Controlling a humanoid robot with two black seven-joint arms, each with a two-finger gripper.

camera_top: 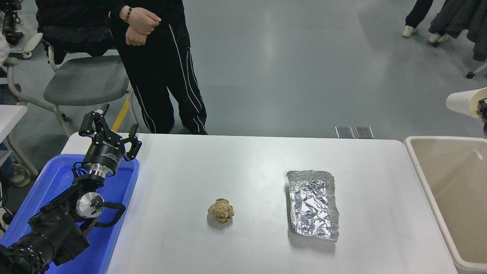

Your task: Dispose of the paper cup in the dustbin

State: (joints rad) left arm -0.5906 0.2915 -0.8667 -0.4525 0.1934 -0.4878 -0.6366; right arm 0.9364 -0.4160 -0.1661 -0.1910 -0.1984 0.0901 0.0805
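Cup's hanging at the frame's right edge, above the bin

The right gripper (484,107) is barely poking in, jaws clamped on the paper cup (461,102), lying sideways over the dustbin (418,167) far rim. Left gripper (110,131) is sitting parked, jaws apart, over the blue bin (57,179). Paper ball (221,210) and foil (312,204) are lying mid-table (236,160), well apart.

One head cam, high on the robot's side, facing forward and down. Frames most of the table (236,175), with the blue bin (57,179) cut by the left edge and the dustbin (414,152) by the right. Floor and a standing person (159,64) fill the top. Mid-range, no second view.
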